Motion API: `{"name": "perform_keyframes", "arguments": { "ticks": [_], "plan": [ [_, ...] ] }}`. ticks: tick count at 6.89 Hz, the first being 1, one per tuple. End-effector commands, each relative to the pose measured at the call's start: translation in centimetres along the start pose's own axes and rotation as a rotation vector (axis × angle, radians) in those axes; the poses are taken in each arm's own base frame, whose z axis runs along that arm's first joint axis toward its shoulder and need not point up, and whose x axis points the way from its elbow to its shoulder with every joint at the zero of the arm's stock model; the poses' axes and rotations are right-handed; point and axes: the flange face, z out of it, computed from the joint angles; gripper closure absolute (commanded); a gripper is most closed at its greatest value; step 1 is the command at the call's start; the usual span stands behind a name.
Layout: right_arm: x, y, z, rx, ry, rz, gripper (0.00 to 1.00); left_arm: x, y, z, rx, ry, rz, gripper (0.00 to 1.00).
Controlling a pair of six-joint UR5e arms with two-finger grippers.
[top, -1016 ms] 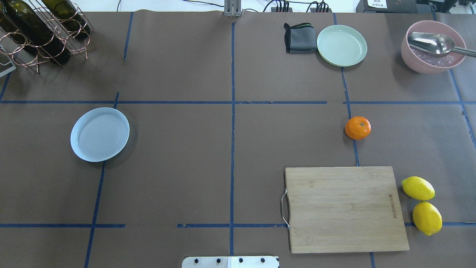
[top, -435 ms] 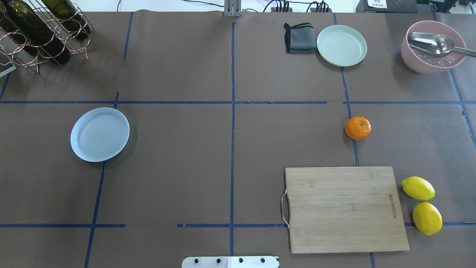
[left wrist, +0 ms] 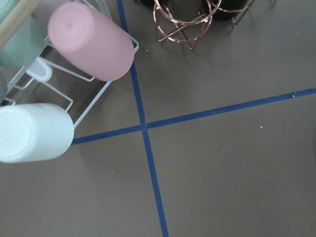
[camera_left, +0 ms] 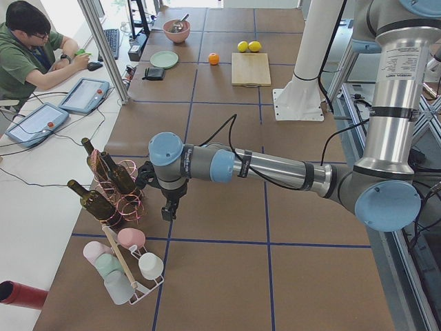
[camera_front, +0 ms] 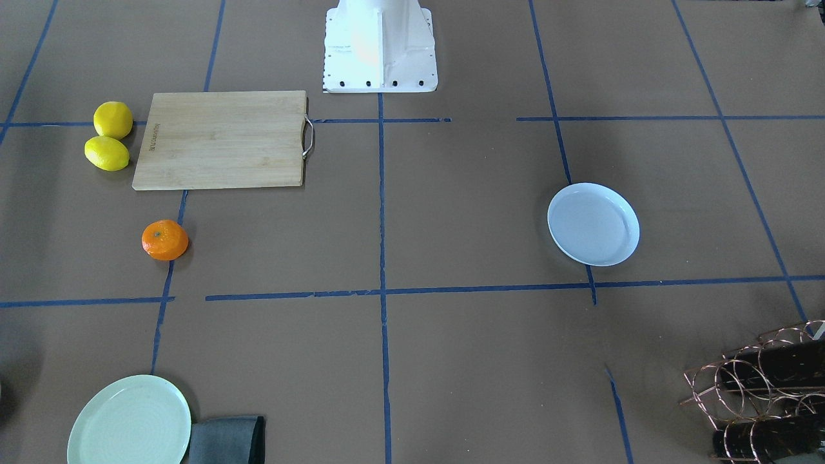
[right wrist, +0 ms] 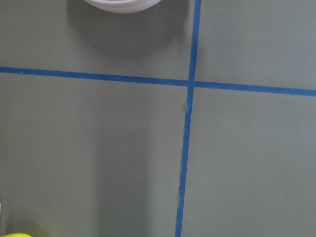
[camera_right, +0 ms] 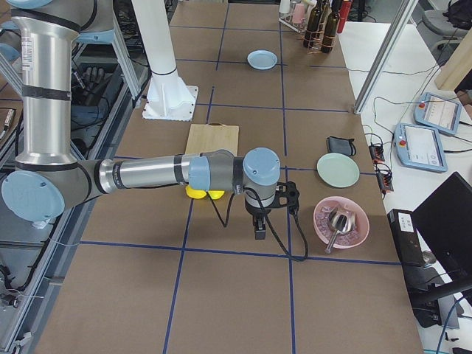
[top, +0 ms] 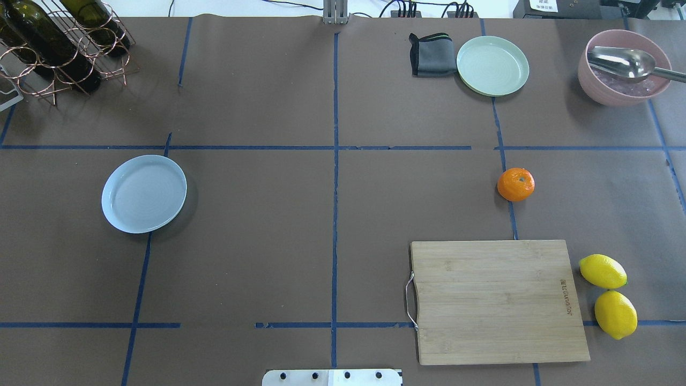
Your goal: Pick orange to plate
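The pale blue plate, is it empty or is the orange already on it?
Empty. The plate shows only a bare glossy surface; the orange sits far off, near the cutting board.

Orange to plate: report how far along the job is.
Done: nothing. The orange sits on the table, and the plate lies empty across from it. In hand: nothing; the left gripper hangs by the bottle rack, the right gripper near the lemons, neither at the orange. Left: reach, grasp, carry and set down.
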Motion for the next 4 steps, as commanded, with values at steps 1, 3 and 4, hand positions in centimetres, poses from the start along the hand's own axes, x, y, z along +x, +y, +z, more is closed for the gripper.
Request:
{"name": "perform_keyframes", "arguments": {
  "ticks": [1,3,4],
  "plan": [
    [-2.0,-3.1,-0.5,0.015,-0.012,-0.047,0.0,3.0,-2.1,2.3,-0.022,0.019,-0.018,0.0],
    [-2.5,-3.4,2.0,-0.031,-0.021,-0.057,0.0,5.3,-2.6,3.3,0.057,0.032,-0.076,0.0],
    [-3.0,-3.6,2.3,-0.038,-0.022,-0.038,0.0,8.3,-1.8,6.1,0.08,0.066,-0.139,0.0]
  ]
}}
